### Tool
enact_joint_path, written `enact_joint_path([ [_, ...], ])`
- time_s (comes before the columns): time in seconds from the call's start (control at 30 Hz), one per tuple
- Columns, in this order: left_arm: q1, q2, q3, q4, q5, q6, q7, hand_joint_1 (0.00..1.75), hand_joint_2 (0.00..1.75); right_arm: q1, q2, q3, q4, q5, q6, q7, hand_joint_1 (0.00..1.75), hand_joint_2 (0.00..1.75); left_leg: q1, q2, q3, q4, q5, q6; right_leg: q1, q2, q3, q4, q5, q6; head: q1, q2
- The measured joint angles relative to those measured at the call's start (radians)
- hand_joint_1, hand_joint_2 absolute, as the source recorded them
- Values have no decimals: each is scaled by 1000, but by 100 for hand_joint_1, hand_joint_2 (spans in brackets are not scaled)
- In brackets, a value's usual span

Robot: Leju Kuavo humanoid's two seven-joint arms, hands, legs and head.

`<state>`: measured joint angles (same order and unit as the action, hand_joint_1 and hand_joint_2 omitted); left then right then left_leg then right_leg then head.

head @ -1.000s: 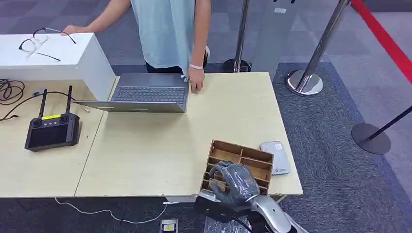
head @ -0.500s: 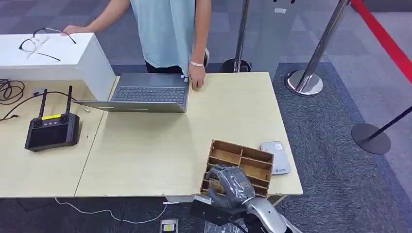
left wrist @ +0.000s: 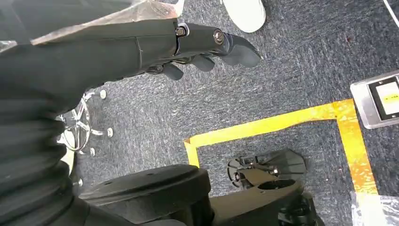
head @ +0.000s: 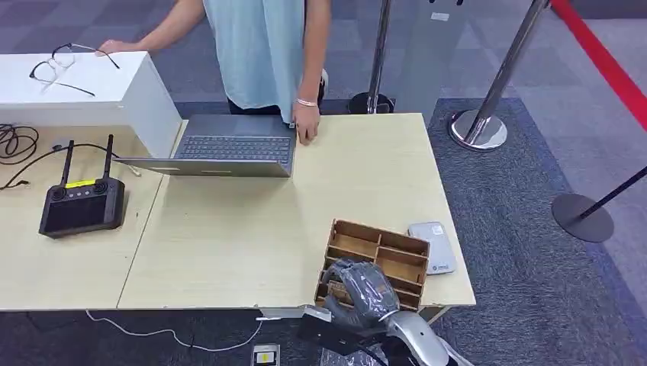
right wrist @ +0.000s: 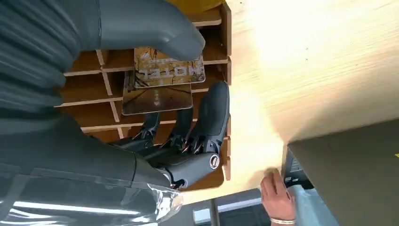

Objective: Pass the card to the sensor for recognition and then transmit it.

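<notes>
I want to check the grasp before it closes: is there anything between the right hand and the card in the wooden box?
Nothing visible is in the way. The right hand is already at the card in the wooden box: thumb on one side, fingers on the other. Only the box's thin dividers lie near them.

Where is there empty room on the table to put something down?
The big bare patch of the table lies between the laptop and the wooden box. More sits behind the box, right of the laptop. It is crowded at the near right corner: box, right hand, card reader.
</notes>
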<state>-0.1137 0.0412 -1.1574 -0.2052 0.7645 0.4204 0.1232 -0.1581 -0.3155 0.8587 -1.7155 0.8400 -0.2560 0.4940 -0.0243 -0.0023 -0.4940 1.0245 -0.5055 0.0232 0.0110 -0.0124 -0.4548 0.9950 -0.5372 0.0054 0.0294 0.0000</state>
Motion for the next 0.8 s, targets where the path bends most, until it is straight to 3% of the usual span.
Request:
enact_joint_path([
  [0.17, 0, 0, 0, 0, -2, -1, 1, 0, 175, -1, -1, 0, 0, 3, 2, 6, 91, 175, 0, 0, 0, 0, 0, 0, 0, 0, 0, 0, 0, 0, 0, 0],
  [0.47, 0, 0, 0, 0, -6, -4, 5, 0, 175, -7, -1, -3, 1, 6, 0, 8, 79, 175, 0, 0, 0, 0, 0, 0, 0, 0, 0, 0, 0, 0, 0, 0],
  [0.8, 0, 0, 0, 0, -8, -9, 5, 0, 175, -22, 0, -5, 20, 11, 0, 6, 80, 175, 0, 0, 0, 0, 0, 0, 0, 0, 0, 0, 0, 0, 0, 0],
])
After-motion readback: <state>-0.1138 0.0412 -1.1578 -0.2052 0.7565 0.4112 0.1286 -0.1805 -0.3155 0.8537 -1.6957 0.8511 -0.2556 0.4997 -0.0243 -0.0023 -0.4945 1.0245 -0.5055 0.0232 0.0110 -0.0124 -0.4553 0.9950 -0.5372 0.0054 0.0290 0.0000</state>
